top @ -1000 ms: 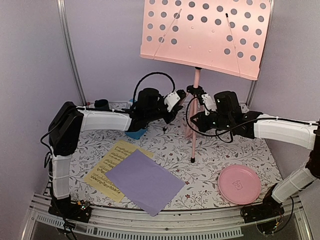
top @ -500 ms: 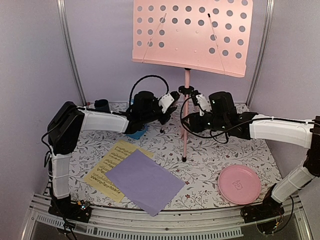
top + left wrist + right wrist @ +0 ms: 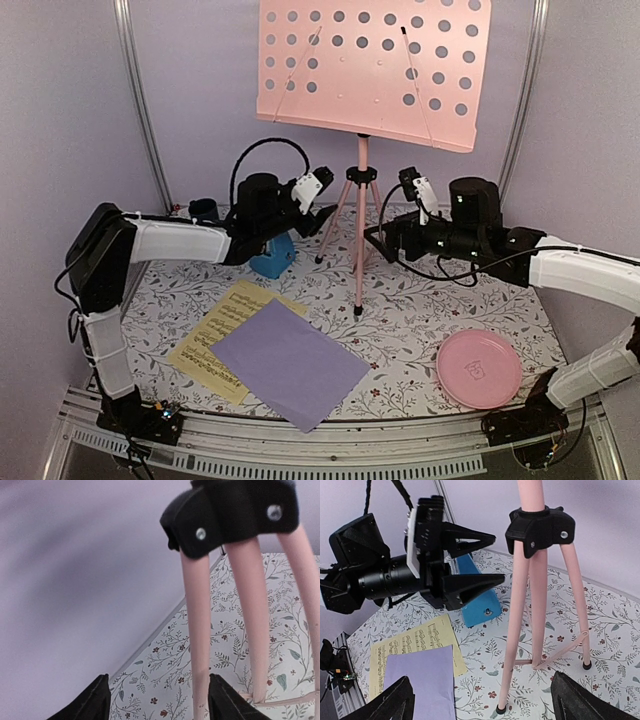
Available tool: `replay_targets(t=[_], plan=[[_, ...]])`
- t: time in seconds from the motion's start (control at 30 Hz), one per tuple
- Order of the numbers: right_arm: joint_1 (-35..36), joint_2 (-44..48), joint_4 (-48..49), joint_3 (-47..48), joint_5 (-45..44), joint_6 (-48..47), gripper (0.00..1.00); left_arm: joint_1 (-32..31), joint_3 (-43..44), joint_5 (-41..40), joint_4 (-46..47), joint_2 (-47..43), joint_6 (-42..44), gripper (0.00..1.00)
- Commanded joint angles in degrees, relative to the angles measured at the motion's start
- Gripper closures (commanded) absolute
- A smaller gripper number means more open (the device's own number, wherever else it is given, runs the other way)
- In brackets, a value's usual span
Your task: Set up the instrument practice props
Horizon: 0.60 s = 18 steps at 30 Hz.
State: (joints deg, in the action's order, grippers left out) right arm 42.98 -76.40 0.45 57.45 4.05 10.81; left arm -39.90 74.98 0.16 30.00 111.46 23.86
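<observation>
The pink music stand (image 3: 365, 75) stands upright on its tripod (image 3: 358, 240) at the back middle of the table. My left gripper (image 3: 322, 216) is open just left of the legs, apart from them. In the left wrist view one leg (image 3: 196, 645) rises just beyond my left gripper (image 3: 157, 682). My right gripper (image 3: 380, 238) is open on the stand's right, holding nothing. The right wrist view shows the tripod hub (image 3: 540, 527) and my right gripper (image 3: 480, 690). The blue metronome (image 3: 272, 255) sits under the left arm. The lavender sheet (image 3: 290, 362) overlaps the yellow sheet (image 3: 225, 335) at the front left.
A round pink plate (image 3: 478, 368) lies at the front right. A small dark blue cup (image 3: 205, 210) stands at the back left by the wall. Metal frame posts (image 3: 140, 100) rise at both back corners.
The stand has shifted left and come from a tilt to upright. Both grippers, shut on it a second ago, have opened and drawn back to either side.
</observation>
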Motion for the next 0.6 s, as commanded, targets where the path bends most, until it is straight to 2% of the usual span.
replay_targets(t=[0.0, 0.23, 0.37, 0.57], plan=[[-3.95, 5.09, 3.49, -6.88, 3.50, -0.76, 0.01, -1.04, -3.54, 1.38, 2.69, -5.93, -1.83, 0.31], [-11.09, 7.10, 6.95, -11.33, 6.02, -2.43, 0.01, -2.63, -9.43, 1.63, 1.10, -12.65, -10.59, 0.31], [-11.42, 1.98, 8.51, -9.20, 3.07, -5.33, 0.01, -5.64, -15.55, 1.90, 2.04, -14.75, -14.95, 0.33], [-14.48, -9.21, 9.85, 0.28, 9.96, -12.71, 0.00, -9.71, -21.47, 2.86, 6.91, -12.66, -24.06, 0.37]])
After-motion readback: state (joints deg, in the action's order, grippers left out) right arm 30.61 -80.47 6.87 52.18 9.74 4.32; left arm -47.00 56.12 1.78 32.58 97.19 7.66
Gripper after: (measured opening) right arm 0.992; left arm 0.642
